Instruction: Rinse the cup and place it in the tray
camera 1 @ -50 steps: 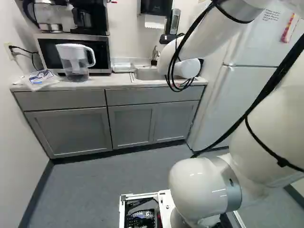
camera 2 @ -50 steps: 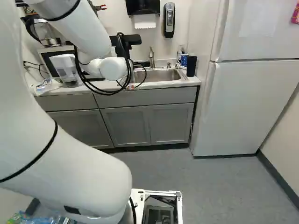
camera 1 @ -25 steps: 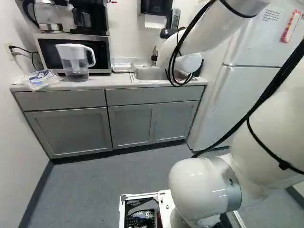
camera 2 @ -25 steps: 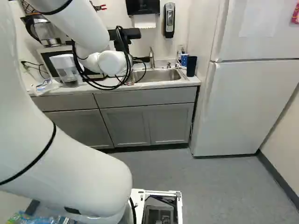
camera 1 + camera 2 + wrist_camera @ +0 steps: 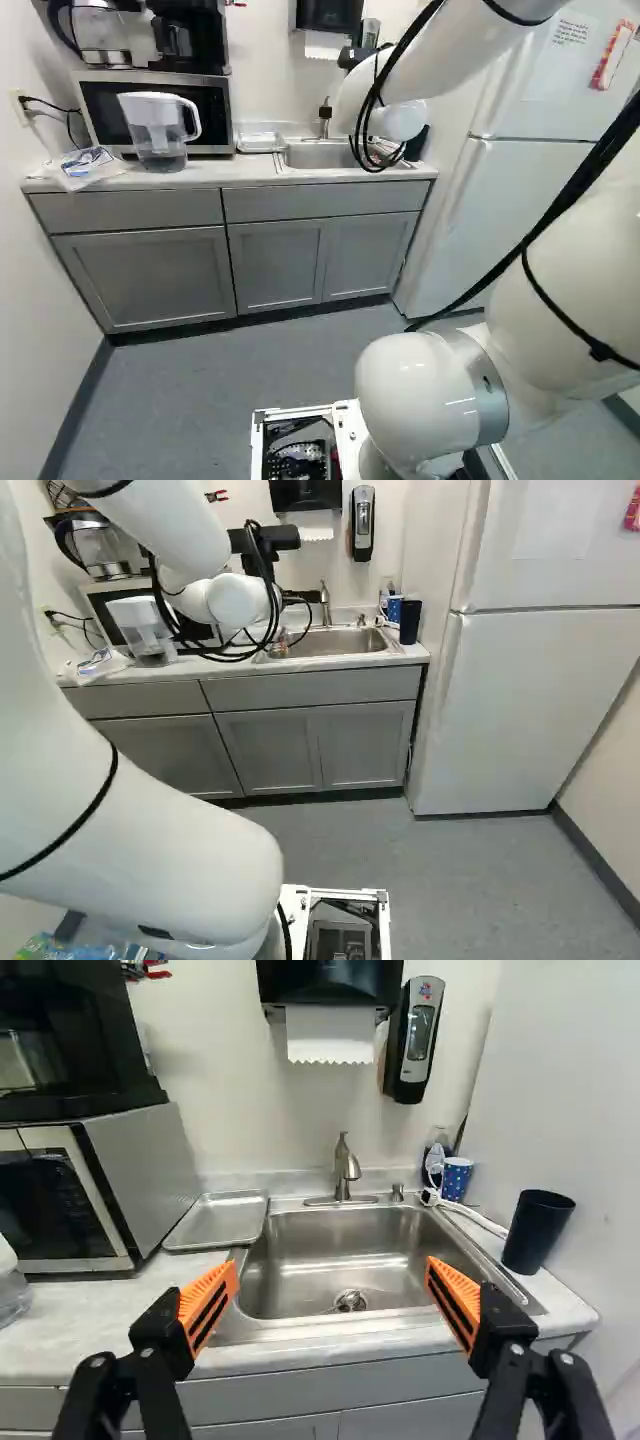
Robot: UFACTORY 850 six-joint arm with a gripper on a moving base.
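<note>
Gripper (image 5: 332,1268): jaws wide apart, nothing clamped; they face the sink (image 5: 300,1250) from its front edge.
Cup, likelier pick: dark tumbler (image 5: 537,1230), upright on the counter (image 5: 120,1310), ahead of and outside the jaw farther from the microwave (image 5: 140,1175); well off the line between the jaws.
Cup, other candidate: blue patterned cup (image 5: 455,1179), smaller, farther ahead of that same jaw, at the sink's back corner. Cannot tell which one the job means.
Tray (image 5: 218,1222): flat metal, ahead of the microwave-side jaw, between microwave and sink.
Faucet (image 5: 345,1168): nearly straight ahead, beyond the basin; no water seen running.
Step, my read: early, approach to the cup; rinse and placing both to do.
Next move: shift toward the tumbler, lower, straddle its wall, close gently.
Risk, tumbler: stands near the pale wall (image 5: 580,1130); an outer jaw swung wide could scrape the wall or shove the tumbler over.
Risk, patterned cup: white cord (image 5: 475,1218) and a clear bottle (image 5: 437,1150) crowd it; a low reach could snag the cord.
Risk, grip: too much squeeze may buckle a thin wall; wet sides may slip.
Risk, rinse: faucet could be struck if the cup comes in high.
</note>
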